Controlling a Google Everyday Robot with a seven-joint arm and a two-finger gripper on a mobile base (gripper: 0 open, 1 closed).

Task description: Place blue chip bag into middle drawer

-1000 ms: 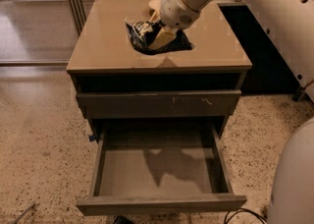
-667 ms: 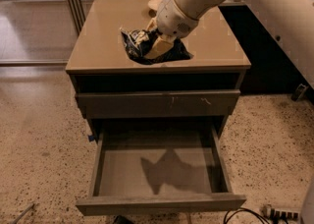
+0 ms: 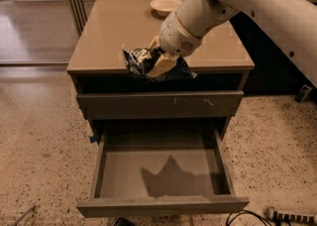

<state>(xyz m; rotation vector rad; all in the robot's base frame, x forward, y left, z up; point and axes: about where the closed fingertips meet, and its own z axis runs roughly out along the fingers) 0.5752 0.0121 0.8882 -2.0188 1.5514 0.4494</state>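
Note:
The blue chip bag (image 3: 148,66), crinkled dark-blue foil with white print, hangs in my gripper (image 3: 157,62) over the front edge of the cabinet top. The gripper is shut on the bag, with my white arm reaching in from the upper right. The middle drawer (image 3: 163,173) is pulled open below, wide and shallow with a flat grey inside and a plain front panel. The bag and arm cast a shadow on the drawer floor.
A white bowl (image 3: 166,5) sits at the back of the tan cabinet top (image 3: 114,31). The closed top drawer front (image 3: 158,105) has pale scratch marks. Cables (image 3: 277,216) lie on the speckled floor at lower right.
The gripper has carried the bag from the middle of the cabinet top forward to its front edge, above the open drawer. The white bowl behind has come into view.

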